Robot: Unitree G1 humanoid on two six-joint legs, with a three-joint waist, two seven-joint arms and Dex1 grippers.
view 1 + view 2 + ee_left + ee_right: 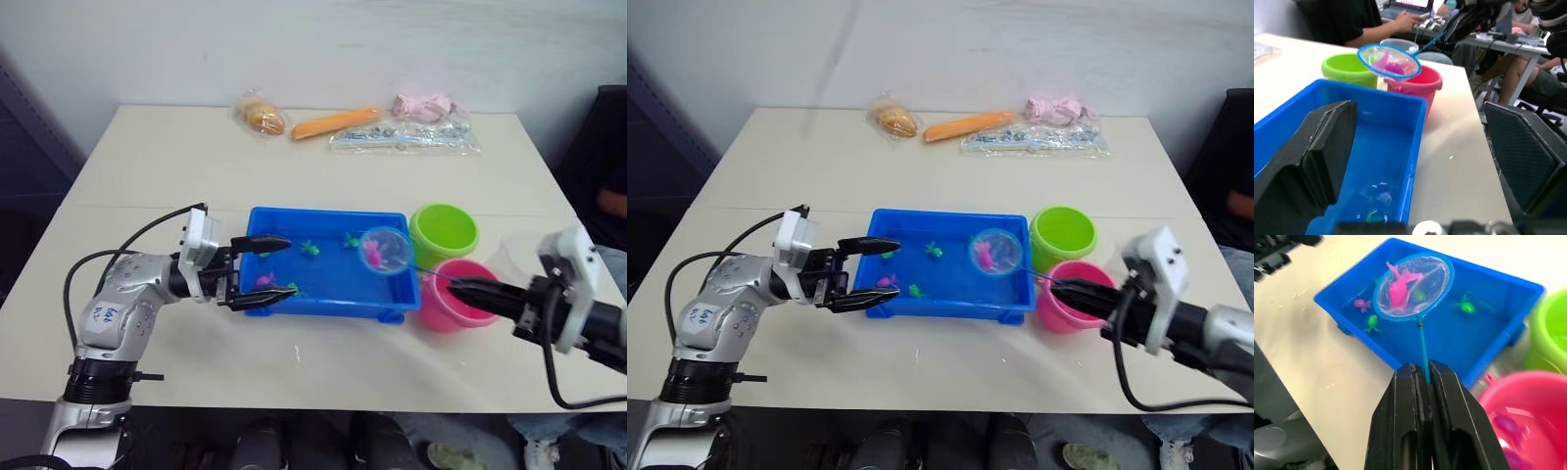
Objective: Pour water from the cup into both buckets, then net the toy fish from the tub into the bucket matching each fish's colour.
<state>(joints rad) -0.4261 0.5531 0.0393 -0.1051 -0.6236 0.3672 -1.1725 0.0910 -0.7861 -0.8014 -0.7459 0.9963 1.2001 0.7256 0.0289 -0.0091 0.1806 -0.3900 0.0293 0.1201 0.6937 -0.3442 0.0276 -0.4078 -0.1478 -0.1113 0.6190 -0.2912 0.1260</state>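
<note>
The blue tub (pixel 323 213) sits mid-table with water, a few green toy fish (pixel 310 249) and a pink one (pixel 265 281). My left gripper (pixel 291 265) is open, its fingers held well above the tub's left end. My right gripper (pixel 1420 369) is shut on the thin handle of a small round net (pixel 385 250). The net hangs above the tub's right part with a pink fish (pixel 1399 289) in it. Right of the tub stand the lime green bucket (pixel 443 233) and the pink bucket (pixel 436 308), which has pink fish (pixel 1508 423) inside. The clear cup (pixel 509 257) stands beyond the pink bucket.
Along the table's far edge lie a bagged bun (pixel 262 116), a long orange item (pixel 336 121) and a clear plastic bag (pixel 411 132). In the left wrist view, people (pixel 1359 22) sit at desks past the table's right end.
</note>
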